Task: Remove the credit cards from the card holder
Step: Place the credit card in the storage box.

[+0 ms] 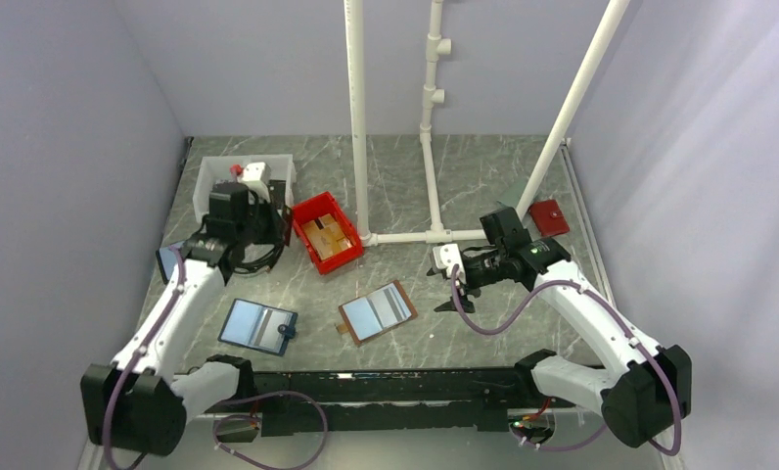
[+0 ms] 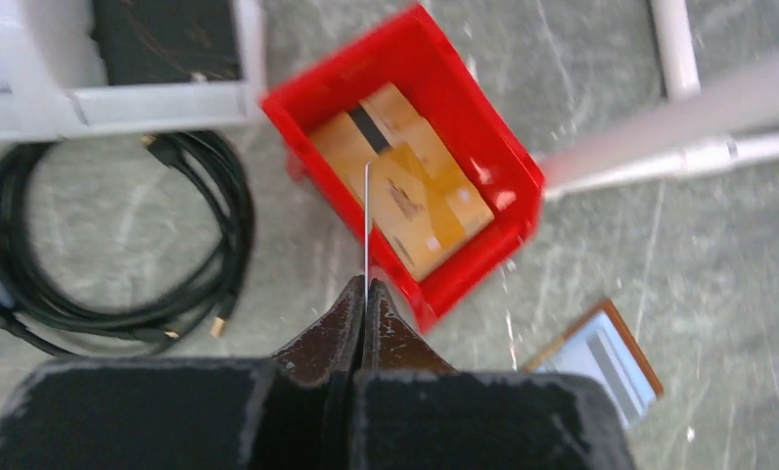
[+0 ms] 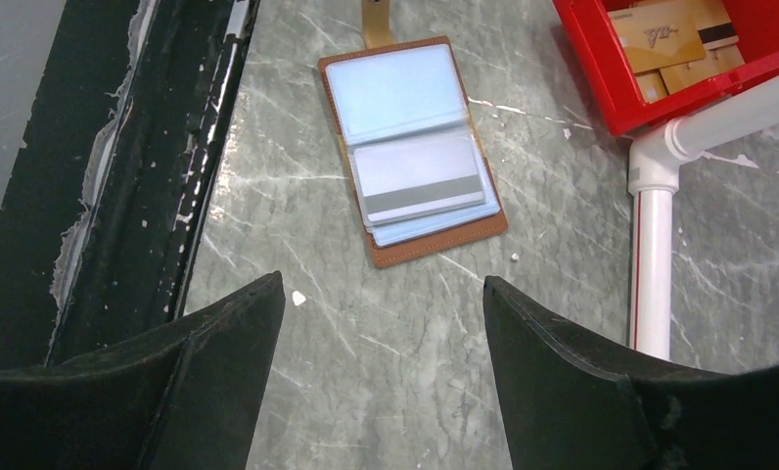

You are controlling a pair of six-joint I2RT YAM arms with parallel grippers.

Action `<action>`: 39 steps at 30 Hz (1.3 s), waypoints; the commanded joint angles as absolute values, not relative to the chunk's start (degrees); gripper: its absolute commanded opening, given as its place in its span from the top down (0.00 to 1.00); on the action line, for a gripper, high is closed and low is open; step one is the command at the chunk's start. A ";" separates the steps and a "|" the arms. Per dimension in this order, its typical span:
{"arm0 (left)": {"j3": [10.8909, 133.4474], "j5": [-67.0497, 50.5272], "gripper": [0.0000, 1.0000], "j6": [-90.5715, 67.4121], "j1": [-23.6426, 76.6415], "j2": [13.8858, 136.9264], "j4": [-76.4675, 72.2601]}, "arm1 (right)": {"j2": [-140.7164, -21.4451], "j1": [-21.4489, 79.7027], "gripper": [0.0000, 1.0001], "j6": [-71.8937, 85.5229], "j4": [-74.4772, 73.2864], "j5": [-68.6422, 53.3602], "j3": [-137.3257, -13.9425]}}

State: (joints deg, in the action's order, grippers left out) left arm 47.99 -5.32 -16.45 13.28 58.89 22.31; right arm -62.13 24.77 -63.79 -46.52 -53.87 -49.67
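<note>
Card holder [image 3: 412, 147], flat brown leather, lies open on the marbled tabletop [image 3: 562, 323], edges free; right gripper [image 3: 381, 284] gapes; left gripper [image 2: 365, 289] pinches a thin card [image 2: 367, 220] edge-on.

The counter [image 3: 386, 372] looks like smooth grey marble with pale veins. The card holder [image 3: 412, 147] is brown and leather-like, its sleeves clear glossy plastic. The credit card [image 2: 367, 220], edge-on, is thin and stiff. The red bin [image 2: 483, 162] is glossy plastic, the pipe [image 3: 653, 264] smooth white plastic. The right fingers [image 3: 219, 382] are matt black and scuffed.
</note>
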 commanded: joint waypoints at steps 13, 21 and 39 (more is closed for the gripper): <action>68.38 -28.51 1.00 -12.53 -10.90 91.17 7.19 | -64.88 24.70 0.23 -63.26 -45.17 -53.39 -51.77; 78.63 -38.52 1.00 -16.55 -14.41 108.22 5.79 | -65.76 24.52 0.23 -63.19 -45.26 -52.91 -51.77; 91.71 -30.31 0.84 -16.31 -10.40 119.02 16.72 | -67.26 24.39 0.23 -63.43 -45.73 -52.73 -52.12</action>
State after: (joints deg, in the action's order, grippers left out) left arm 87.44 -34.26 -18.57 -11.53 119.00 11.60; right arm -67.20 24.67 -63.35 -46.48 -51.90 -49.78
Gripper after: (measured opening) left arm 0.139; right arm 0.773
